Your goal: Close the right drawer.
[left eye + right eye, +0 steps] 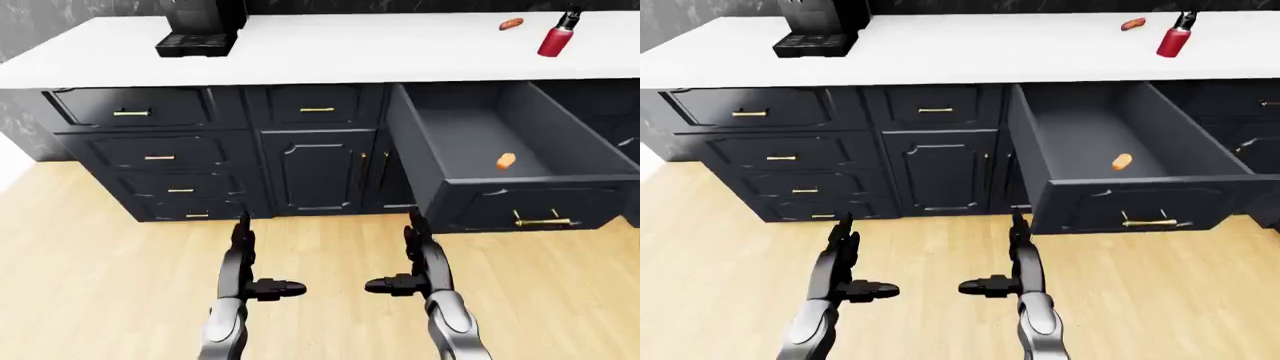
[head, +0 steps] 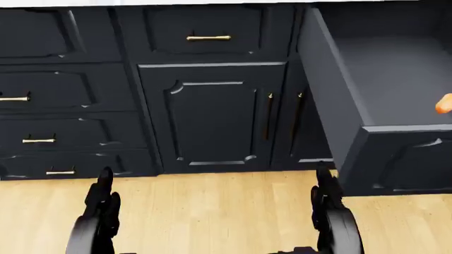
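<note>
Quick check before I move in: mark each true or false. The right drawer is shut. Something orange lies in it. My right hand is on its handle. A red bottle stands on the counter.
1. The right drawer is shut: false, it is pulled well out.
2. A small orange item lies in it: true.
3. The right hand is on the drawer handle: false, it is apart, over the floor.
4. A red bottle stands on the counter: true.

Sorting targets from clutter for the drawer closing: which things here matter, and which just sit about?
Job: open right drawer, its brass handle, right hand.
Lying about: orange item in drawer, red bottle, sausage, coffee machine, left hand.
</note>
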Robot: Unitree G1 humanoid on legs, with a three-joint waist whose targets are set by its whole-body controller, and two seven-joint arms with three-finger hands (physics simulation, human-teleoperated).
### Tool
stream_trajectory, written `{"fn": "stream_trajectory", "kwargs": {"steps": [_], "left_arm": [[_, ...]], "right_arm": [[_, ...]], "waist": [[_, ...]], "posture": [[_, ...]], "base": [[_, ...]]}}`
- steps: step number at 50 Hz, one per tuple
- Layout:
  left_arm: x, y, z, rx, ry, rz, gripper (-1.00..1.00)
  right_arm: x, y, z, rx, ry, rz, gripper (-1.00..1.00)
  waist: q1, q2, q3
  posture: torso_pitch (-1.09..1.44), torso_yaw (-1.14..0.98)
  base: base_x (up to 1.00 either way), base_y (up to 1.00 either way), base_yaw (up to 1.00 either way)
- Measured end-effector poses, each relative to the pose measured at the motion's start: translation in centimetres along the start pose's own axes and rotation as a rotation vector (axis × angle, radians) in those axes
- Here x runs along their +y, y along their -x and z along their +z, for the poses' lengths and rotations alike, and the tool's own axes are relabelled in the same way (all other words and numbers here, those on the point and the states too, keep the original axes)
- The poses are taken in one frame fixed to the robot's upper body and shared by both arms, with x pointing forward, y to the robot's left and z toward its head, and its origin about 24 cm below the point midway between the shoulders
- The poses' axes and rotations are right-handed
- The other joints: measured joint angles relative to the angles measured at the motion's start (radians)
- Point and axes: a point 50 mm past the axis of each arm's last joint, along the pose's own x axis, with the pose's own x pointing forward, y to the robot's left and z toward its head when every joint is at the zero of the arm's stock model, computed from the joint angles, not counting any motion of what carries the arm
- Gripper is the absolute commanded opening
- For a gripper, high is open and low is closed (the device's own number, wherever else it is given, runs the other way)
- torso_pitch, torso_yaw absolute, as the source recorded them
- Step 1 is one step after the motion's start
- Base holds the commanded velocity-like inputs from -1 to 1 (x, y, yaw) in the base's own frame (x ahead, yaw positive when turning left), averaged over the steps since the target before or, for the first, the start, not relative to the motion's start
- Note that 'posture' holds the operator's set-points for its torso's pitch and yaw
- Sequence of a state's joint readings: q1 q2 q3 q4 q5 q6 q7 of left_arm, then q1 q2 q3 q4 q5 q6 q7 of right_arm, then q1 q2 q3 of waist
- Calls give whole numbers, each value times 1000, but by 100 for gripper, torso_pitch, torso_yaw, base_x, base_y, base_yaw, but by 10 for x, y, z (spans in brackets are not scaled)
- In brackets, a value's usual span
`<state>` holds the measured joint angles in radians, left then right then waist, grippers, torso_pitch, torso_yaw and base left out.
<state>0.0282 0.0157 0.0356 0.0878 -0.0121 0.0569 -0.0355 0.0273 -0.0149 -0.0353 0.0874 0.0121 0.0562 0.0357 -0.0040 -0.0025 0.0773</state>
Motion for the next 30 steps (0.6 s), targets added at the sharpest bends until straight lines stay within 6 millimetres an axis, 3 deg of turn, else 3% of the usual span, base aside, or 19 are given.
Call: {"fn": "stream_trajectory", "kwargs": {"steps": [1, 3, 5, 7, 11, 15, 20, 30], "left_arm": [[1, 5, 8, -36, 5, -11, 100], [2, 14, 39, -204, 14, -44, 100], [2, 17, 54, -309, 2, -55, 100], [0, 20, 52, -336, -25, -54, 100], [2, 24, 50, -318, -37, -40, 100], [8, 44, 83, -432, -48, -3, 100], [6, 73, 126, -630, -56, 4, 100], [15, 116, 165, -831, -53, 61, 100]], "right_arm": [[2, 3, 5, -23, 0, 25, 100], [7, 10, 25, -130, -1, 87, 100], [11, 13, 29, -173, -21, 126, 100], [10, 16, 25, -177, -23, 139, 100], [9, 24, 28, -211, 28, 137, 100], [11, 38, 57, -335, 83, 134, 100], [17, 62, 104, -544, 147, 148, 100], [16, 106, 152, -792, 183, 99, 100]], "waist": [[-3, -5, -10], [7, -6, -57], [9, -12, -43], [10, -8, -58], [7, -2, -52], [5, -4, -51], [8, -2, -73], [8, -3, -67]], "posture": [[0, 0], [0, 0], [0, 0], [0, 0], [0, 0], [0, 0], [0, 0], [0, 0]], "base": [[0, 0, 0], [0, 0, 0], [0, 0, 0], [0, 0, 0], [0, 0, 0], [0, 0, 0], [0, 0, 0], [0, 0, 0]]}}
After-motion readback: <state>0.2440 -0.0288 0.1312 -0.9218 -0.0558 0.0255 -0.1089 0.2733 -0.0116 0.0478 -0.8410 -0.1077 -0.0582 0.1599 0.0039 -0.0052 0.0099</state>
